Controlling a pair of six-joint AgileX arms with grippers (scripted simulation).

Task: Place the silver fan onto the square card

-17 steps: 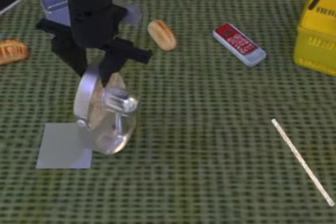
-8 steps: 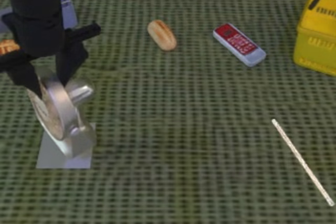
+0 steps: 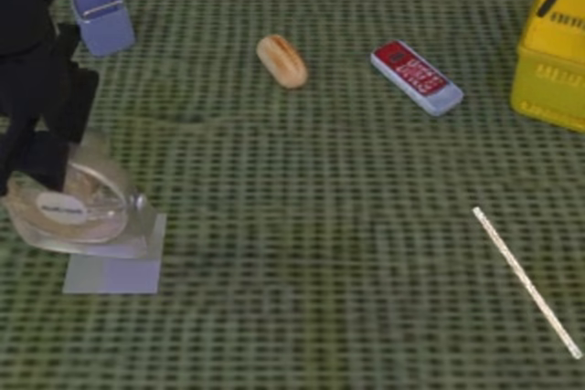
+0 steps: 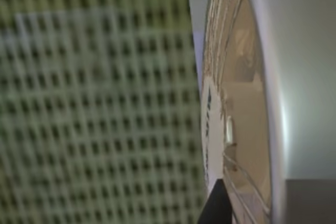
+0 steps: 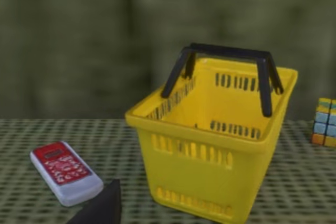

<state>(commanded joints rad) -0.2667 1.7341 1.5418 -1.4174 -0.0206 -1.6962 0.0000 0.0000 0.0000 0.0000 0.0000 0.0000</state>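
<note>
The silver fan [image 3: 71,210] is held on edge, its face turned to the front, at the table's left edge. Its lower right rim is over the far left part of the square card [image 3: 117,271]; the rest of it is off the card, to the left and behind. My left gripper [image 3: 29,154] comes down on the fan's top rim and is shut on the ring. In the left wrist view the fan [image 4: 247,103] fills the right half of the frame, with a strip of the card [image 4: 197,19] beside it. Only a dark bit of my right gripper [image 5: 103,208] shows, parked outside the top view.
A blue-lilac open box [image 3: 102,17] stands behind the fan. A bread roll [image 3: 281,61] and a red phone [image 3: 416,78] lie at the back middle. The yellow basket [image 3: 553,52] is at the back right, a white stick [image 3: 526,280] at the front right, a colour cube [image 5: 325,121] beyond the basket.
My left arm has swung to the left with the fan. The fan, still on edge, has turned its face to the front over the card's far left part.
</note>
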